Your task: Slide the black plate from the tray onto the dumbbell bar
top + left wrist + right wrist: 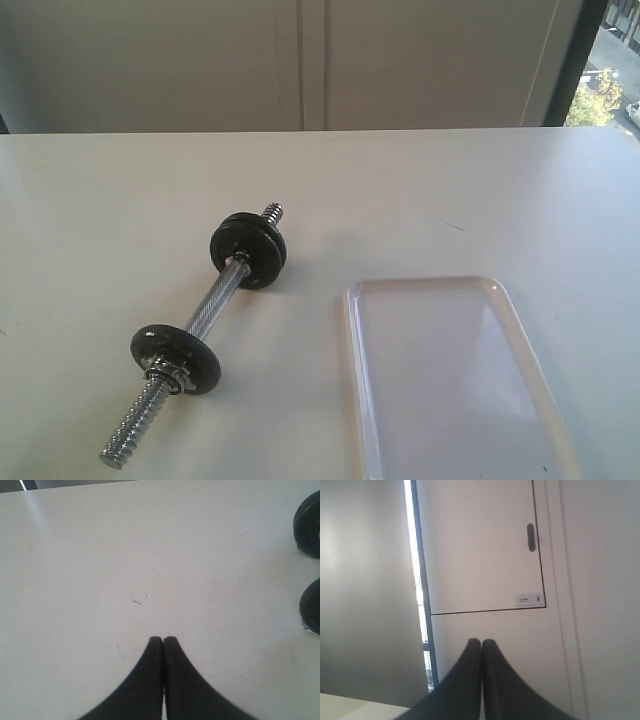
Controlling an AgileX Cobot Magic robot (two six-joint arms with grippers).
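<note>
The dumbbell bar (212, 305) lies slantwise on the white table, left of the tray (352, 380). The white tray holds nothing that I can see. A single black disc with a chrome nut (175, 357) sits near the bar's near threaded end. At the far end two black discs stand pressed together. The outer one, toward the threaded tip, looks like the black plate (243, 232). Neither gripper shows in the exterior view. My left gripper (163, 639) is shut and holds nothing, above bare table. My right gripper (481, 641) is shut on nothing, aimed at a wall.
Two black discs (309, 525) (312, 605) peek in at one edge of the left wrist view. A pale cabinet door with a handle (530, 537) and a window strip (415, 580) fill the right wrist view. A window (605, 70) shows at the back right.
</note>
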